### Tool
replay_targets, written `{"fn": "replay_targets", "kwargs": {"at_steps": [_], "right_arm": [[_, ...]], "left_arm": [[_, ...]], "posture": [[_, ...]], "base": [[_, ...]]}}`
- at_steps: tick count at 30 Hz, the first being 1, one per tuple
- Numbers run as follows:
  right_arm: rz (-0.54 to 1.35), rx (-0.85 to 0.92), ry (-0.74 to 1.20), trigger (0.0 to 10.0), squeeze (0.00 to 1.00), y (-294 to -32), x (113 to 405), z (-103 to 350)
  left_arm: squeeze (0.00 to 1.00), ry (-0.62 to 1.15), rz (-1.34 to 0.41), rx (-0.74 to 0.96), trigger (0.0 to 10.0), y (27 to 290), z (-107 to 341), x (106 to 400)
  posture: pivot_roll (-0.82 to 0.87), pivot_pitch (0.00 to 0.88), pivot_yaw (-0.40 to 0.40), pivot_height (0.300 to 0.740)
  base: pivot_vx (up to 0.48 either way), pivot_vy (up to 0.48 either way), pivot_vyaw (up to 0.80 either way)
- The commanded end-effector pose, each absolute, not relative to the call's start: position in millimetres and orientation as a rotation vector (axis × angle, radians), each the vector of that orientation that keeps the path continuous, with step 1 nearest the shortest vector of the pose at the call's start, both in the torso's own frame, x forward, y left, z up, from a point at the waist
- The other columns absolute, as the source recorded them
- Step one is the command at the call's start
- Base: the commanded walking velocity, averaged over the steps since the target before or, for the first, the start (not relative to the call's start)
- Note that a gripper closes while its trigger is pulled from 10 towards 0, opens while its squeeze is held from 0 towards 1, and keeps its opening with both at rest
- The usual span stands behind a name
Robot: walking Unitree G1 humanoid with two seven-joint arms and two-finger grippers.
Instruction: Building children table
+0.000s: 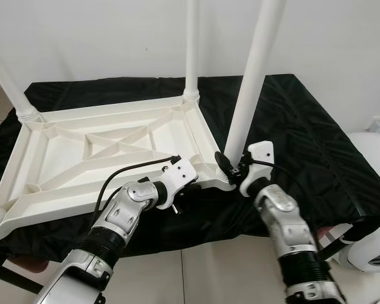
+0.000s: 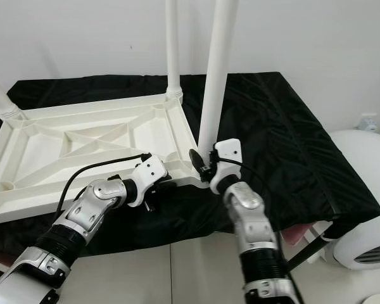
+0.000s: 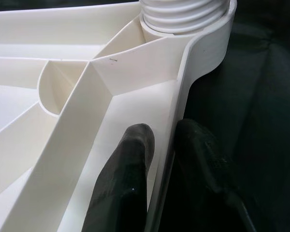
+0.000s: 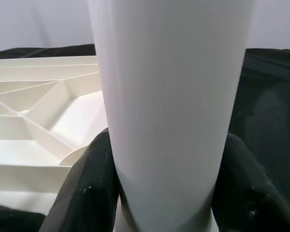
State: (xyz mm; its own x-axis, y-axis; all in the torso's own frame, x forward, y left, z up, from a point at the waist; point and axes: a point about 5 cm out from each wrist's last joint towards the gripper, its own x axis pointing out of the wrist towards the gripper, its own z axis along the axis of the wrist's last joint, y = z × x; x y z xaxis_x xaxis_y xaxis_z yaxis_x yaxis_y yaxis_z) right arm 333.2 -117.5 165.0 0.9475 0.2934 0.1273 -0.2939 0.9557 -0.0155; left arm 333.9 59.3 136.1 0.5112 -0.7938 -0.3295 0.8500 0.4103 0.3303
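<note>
A white plastic table top (image 1: 107,152) lies upside down on a black-covered surface, its ribbed underside facing up. My left gripper (image 1: 189,182) is shut on its front rim (image 3: 181,96), one finger (image 3: 128,164) inside the frame and one outside. My right gripper (image 1: 231,166) is shut on the near-right white leg (image 1: 253,76), just above the corner socket. In the right wrist view both black fingers (image 4: 87,188) hug the leg (image 4: 169,96). The leg's ribbed base (image 3: 183,14) sits in the corner socket. Two more legs (image 1: 191,44) (image 1: 9,82) stand upright at the far corners.
The black cloth (image 1: 304,126) covers the work surface up to a white wall. A white rounded appliance (image 1: 373,253) stands on the floor at the right. Pale tiled floor (image 1: 215,272) lies in front, between my arms.
</note>
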Motion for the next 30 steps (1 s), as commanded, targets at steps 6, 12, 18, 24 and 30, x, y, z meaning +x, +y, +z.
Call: {"fn": "replay_targets", "kwargs": {"at_steps": [6,12,18,24,30], "right_arm": [[0.119,0.018,-0.07,0.0,0.0,-88.8,334.5,160.3],[0.094,0.032,-0.054,0.0,0.0,-80.3,333.4,160.4],[0.078,0.051,-0.04,10.0,0.0,-85.2,333.9,159.6],[0.08,0.063,-0.05,10.0,1.0,-91.4,335.1,161.4],[0.111,0.06,-0.065,10.0,1.0,-101.3,336.8,163.5]], "left_arm": [[0.0,0.148,-1.191,0.504,10.0,36.7,125.2,318.5],[0.0,0.147,-1.188,0.505,10.0,36.8,125.5,318.6],[0.0,0.149,-1.187,0.506,10.0,38.1,125.1,318.4],[0.0,0.149,-1.188,0.504,10.0,37.6,125.1,318.5],[0.0,0.149,-1.187,0.5,10.0,37.2,124.8,318.5]], "posture": [[-0.11,0.078,0.051,0.74],[-0.1,0.078,0.05,0.74],[-0.1,0.079,0.051,0.74],[-0.1,0.079,0.048,0.74],[-0.1,0.076,0.045,0.74]], "base": [[0.0,0.0,0.0],[0.0,0.0,0.0],[0.0,0.0,0.0],[0.0,0.0,0.0],[0.0,0.0,0.0]]}}
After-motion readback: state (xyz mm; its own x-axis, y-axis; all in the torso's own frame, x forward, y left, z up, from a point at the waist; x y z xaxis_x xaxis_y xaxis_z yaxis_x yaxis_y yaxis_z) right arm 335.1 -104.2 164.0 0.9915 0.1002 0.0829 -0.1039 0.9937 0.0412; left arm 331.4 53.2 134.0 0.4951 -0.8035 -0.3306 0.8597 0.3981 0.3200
